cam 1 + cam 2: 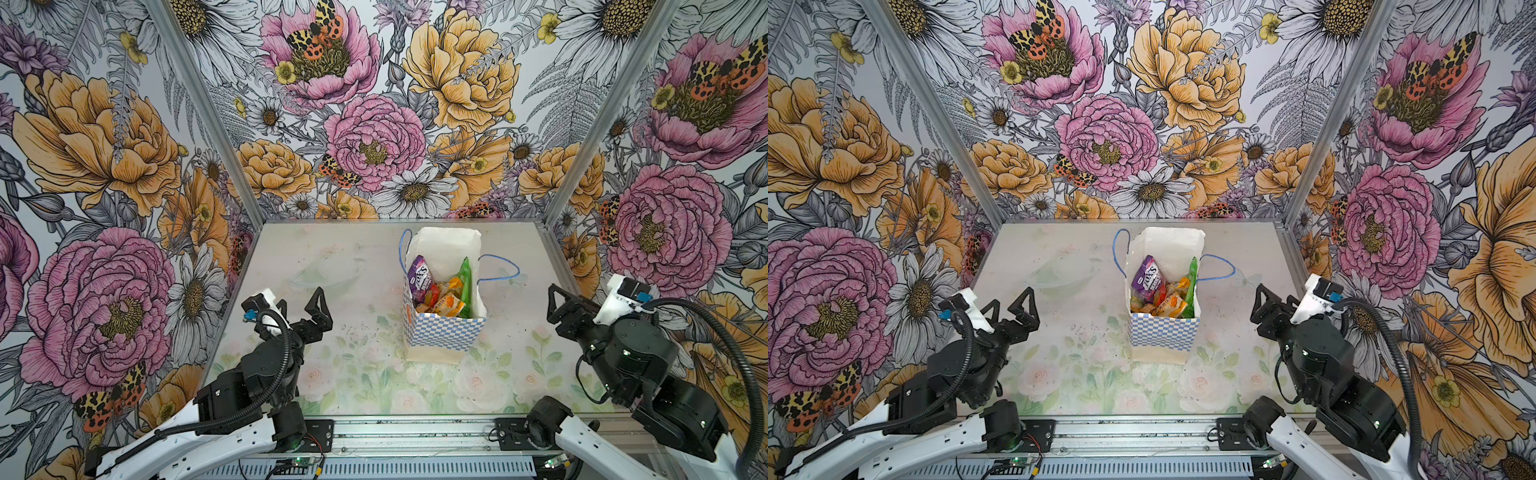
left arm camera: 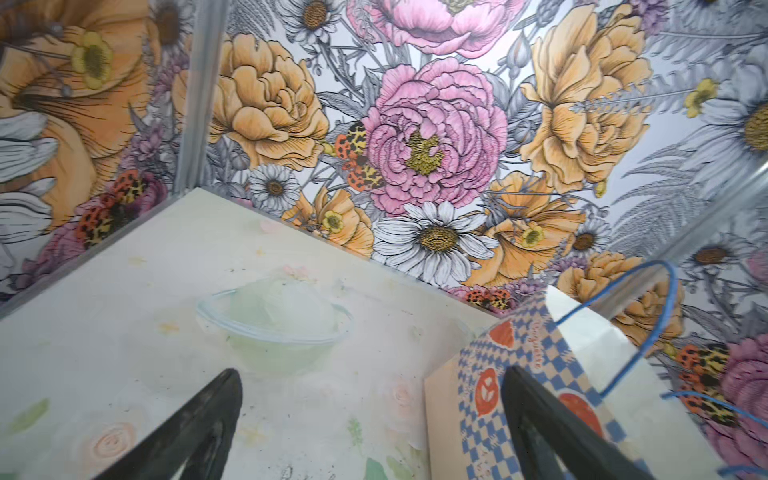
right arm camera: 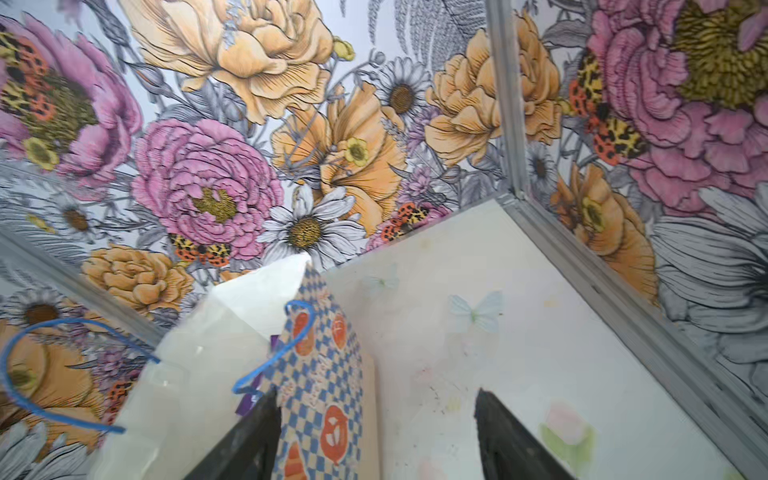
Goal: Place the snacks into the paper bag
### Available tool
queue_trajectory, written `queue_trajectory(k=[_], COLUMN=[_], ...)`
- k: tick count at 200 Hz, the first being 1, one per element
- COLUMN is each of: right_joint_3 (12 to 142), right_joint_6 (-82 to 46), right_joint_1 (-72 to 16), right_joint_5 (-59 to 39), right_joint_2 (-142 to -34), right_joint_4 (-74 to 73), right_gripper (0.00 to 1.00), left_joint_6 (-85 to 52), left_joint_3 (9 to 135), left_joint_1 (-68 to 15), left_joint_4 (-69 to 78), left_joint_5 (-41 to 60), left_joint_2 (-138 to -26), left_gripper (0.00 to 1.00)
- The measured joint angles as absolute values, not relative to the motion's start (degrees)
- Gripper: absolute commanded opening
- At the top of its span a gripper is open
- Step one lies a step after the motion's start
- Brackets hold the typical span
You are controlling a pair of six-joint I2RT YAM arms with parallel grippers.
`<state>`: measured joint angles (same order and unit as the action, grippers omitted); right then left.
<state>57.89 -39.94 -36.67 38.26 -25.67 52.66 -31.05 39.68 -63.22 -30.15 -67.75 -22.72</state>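
Observation:
The paper bag stands upright and open at mid-table in both top views, blue-checkered outside, with blue cord handles. The snacks lie inside it: a purple Fox's packet, a green packet, and orange and red packets. My left gripper hovers open and empty to the bag's left. My right gripper hovers open and empty to its right. Each wrist view shows the bag's checkered side beyond the fingers, not touched.
The table bears a faded flower print with a pale ringed shape at its left rear. Flower-papered walls close the left, back and right sides. A metal rail runs along the front edge between the arm bases.

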Motion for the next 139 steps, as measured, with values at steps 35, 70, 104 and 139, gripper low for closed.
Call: queue_trajectory(k=[35,70,104,139], right_joint_3=[46.61,38.0,34.89,31.79], right_joint_6=[-43.86,-46.13,-45.84,-45.67], right_joint_1=[-36.67,-36.67,-36.67,-36.64], right_joint_5=[45.3,50.17,53.06,54.87], right_joint_2=[-20.49,-19.7,-21.67,-23.42], right_joint_4=[53.76,53.8,52.16,47.31], right_gripper=[0.81,0.86,0.88,0.91], left_joint_6=[-28.4,-21.1,-14.17,-8.29], left_joint_3=[31.88,24.27,18.68,16.21], left_joint_1=[-57.89,-48.71,-40.71,-34.54], left_joint_4=[-27.55,-19.79,-11.46,-2.5], left_joint_5=[-74.19,-72.73,-68.34,-60.82], left_joint_2=[-22.7,-23.73,-26.57,-32.18], left_gripper=[0.99,0.99,0.99,0.99])
